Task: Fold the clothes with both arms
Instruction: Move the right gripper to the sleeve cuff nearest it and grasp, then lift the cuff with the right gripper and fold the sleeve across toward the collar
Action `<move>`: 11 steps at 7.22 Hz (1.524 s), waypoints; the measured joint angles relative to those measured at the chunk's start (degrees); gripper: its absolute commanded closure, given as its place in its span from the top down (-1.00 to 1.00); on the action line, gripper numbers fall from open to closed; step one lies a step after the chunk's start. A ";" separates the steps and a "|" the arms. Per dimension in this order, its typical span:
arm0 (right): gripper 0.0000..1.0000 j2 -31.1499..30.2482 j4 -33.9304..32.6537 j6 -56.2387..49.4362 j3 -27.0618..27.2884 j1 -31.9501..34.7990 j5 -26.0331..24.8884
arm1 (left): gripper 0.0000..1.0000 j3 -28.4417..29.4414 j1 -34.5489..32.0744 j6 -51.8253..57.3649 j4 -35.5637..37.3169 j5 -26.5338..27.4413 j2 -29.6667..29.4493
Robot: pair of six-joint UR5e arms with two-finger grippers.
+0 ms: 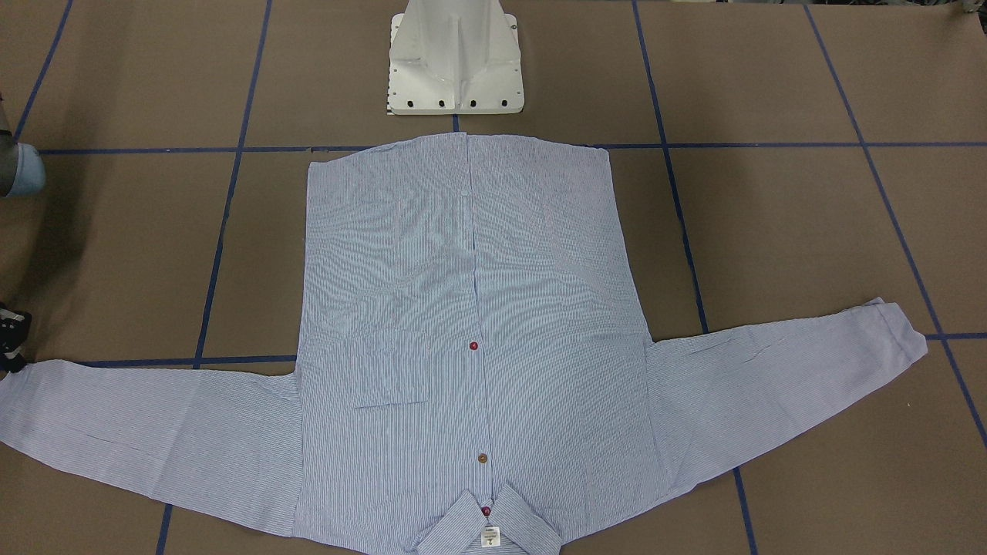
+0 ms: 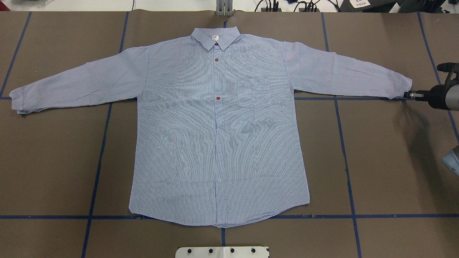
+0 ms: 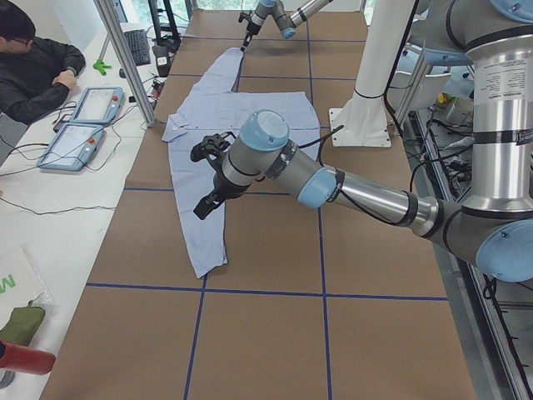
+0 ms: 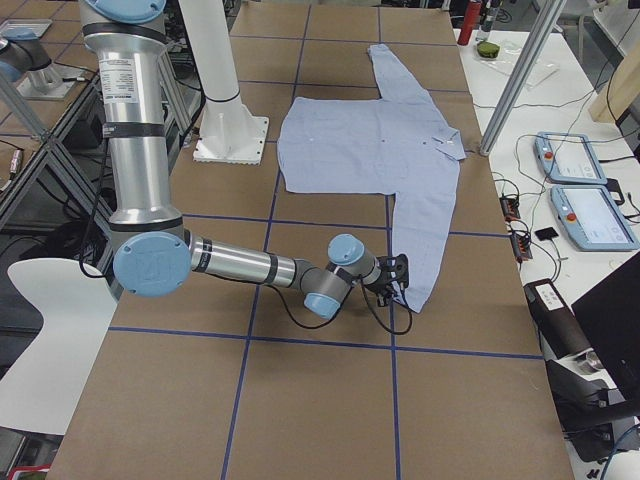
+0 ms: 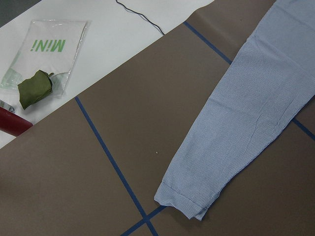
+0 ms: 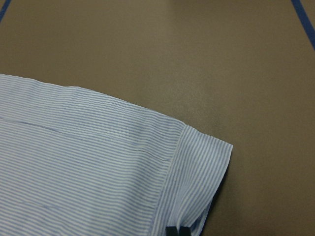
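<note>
Tabletop [image 2: 394, 161]: right gripper [image 2: 407, 95] jaws pinch the shirt [image 2: 218, 143] cuff [image 6: 202, 162].

Light blue striped shirt [image 2: 215, 143] lay flat on brown desk [image 2: 394, 161], collar [image 2: 215, 37] away from white pedestal base [image 2: 222, 252]; black right tool [image 2: 408, 95] at right-hand sleeve cuff [image 2: 401, 86].

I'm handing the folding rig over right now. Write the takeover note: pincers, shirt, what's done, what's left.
Right pincer: at the edge of the cuff on the robot's right; shut and gripping it.
Left pincer: above the other sleeve, apart from it; open or shut cannot be told.
Shirt: flat on the table, front up, both sleeves spread out, collar on the side away from the robot's base.
Done: nothing folded yet.
Left: every fold; probably the sleeves first.
</note>
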 measured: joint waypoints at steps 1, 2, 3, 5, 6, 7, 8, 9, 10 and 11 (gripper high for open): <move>-1.00 0.34 -0.46 0.13 1.34 0.32 0.29 | 1.00 0.00 0.00 -0.02 0.02 0.00 0.00; -1.00 1.35 -1.92 0.34 3.10 0.75 0.72 | 1.00 0.00 0.00 -0.06 0.00 0.00 0.00; -1.00 3.43 -4.94 1.36 5.42 0.97 1.08 | 1.00 0.00 0.00 -0.08 0.00 0.00 0.00; -1.00 11.60 -13.12 5.56 9.78 -0.22 1.02 | 1.00 0.00 0.00 -0.09 0.05 0.00 0.00; -1.00 16.74 -15.33 7.04 10.40 -1.99 -0.24 | 1.00 0.00 0.00 -0.09 0.06 0.00 0.00; -1.00 21.70 -16.10 7.61 10.43 -3.95 -2.36 | 1.00 0.01 0.00 -0.09 0.06 0.00 0.00; -1.00 26.19 -16.44 8.25 10.40 -5.91 -3.82 | 1.00 0.05 0.00 -0.09 0.07 0.00 0.02; -1.00 30.22 -16.76 10.54 10.38 -8.68 -6.29 | 1.00 0.10 0.00 -0.09 0.07 0.00 0.06; -1.00 33.98 -17.69 14.04 9.92 -12.84 -12.39 | 1.00 0.14 0.00 -0.09 0.06 0.00 0.11; -1.00 38.10 -20.84 16.63 8.92 -17.16 -19.15 | 1.00 0.19 0.00 -0.09 0.06 0.00 0.14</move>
